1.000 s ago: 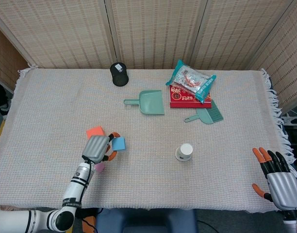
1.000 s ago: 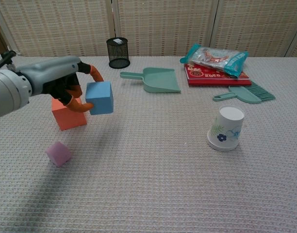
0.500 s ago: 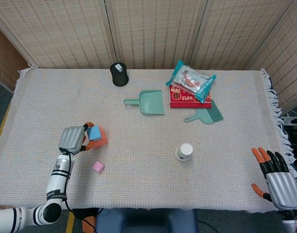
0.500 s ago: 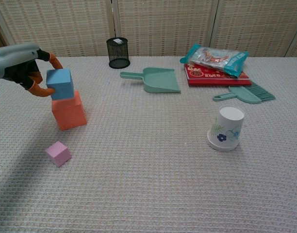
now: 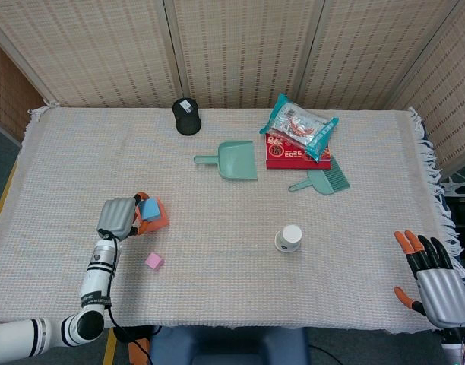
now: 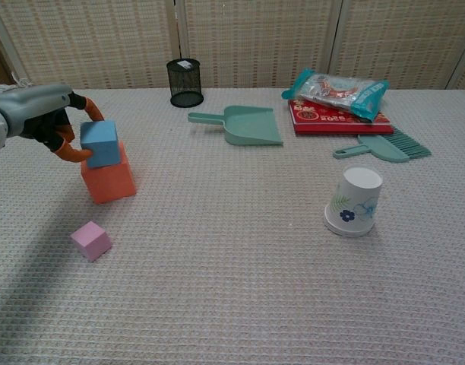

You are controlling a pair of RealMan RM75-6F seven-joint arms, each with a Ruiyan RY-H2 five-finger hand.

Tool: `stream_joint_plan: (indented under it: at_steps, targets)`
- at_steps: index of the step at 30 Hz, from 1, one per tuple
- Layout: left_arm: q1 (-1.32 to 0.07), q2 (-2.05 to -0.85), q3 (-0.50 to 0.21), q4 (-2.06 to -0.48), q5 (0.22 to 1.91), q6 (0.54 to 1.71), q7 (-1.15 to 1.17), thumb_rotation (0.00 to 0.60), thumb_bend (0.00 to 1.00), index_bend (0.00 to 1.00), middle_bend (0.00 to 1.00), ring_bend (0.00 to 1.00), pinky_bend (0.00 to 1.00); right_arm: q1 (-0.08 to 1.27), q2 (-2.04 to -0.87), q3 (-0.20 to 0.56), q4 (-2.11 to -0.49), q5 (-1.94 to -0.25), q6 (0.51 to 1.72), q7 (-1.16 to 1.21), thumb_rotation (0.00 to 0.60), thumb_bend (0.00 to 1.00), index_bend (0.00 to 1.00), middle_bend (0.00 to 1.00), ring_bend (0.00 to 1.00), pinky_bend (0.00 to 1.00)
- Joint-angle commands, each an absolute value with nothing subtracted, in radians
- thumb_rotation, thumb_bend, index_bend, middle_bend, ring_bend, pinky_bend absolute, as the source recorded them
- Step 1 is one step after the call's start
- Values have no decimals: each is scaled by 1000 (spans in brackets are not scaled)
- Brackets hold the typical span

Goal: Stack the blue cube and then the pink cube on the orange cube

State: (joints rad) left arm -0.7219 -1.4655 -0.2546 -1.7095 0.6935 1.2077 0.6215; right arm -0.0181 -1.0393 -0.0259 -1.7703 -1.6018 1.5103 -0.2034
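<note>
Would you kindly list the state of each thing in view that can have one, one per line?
blue cube: on the orange cube, tilted, held by the left hand
orange cube: on the table, under the blue cube
pink cube: alone on the table, not stacked
paper cup: upside down, standing straight
left hand: grips the blue cube
right hand: holds nothing, fingers apart

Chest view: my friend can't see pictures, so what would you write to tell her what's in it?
The robot's left hand holds a blue cube on top of an orange cube, with a pink cube lying on the cloth nearer the camera. Farther off are a paper cup, a green dustpan and a black mesh cup.
</note>
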Motion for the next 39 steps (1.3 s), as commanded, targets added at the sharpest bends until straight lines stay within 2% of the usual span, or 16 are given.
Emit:
stream_joint_plan:
  at_steps: [1,18,20,24,27,32,39]
  targets:
    - [-724,-1469,-253,-1703,697,1211,621,600,377,476,1000,1000,1000,-18,-1039,-26,-1770,-1601,1509,-202,600,107,0,0,0,0]
    - [-728,-1467,-251,-1685,681,1199,604,600,377,453,1000,1000,1000,-16,-1041,-24,-1770,-1595,1507,-208,600,107,0,0,0,0]
    - [-729,-1470,-250,-1683,680,1197,604,600,376,408,1000,1000,1000,-16,-1041,-24,-1771,-1595,1507,-209,600,107,0,0,0,0]
    - [-733,-1472,-249,-1685,676,1196,607,600,376,201,1000,1000,1000,-17,-1040,-24,-1771,-1596,1509,-207,600,107,0,0,0,0]
    - [-734,-1469,-248,-1690,673,1193,608,600,376,104,1000,1000,1000,-18,-1040,-25,-1771,-1597,1510,-207,600,107,0,0,0,0]
    - [-738,-1453,-248,-1705,666,1172,602,600,371,49,1000,1000,1000,-18,-1040,-25,-1771,-1597,1509,-208,600,107,0,0,0,0]
    - [-729,-1424,-227,-1750,698,1164,585,600,368,42,1000,1000,1000,-19,-1040,-25,-1772,-1598,1512,-209,600,107,0,0,0,0]
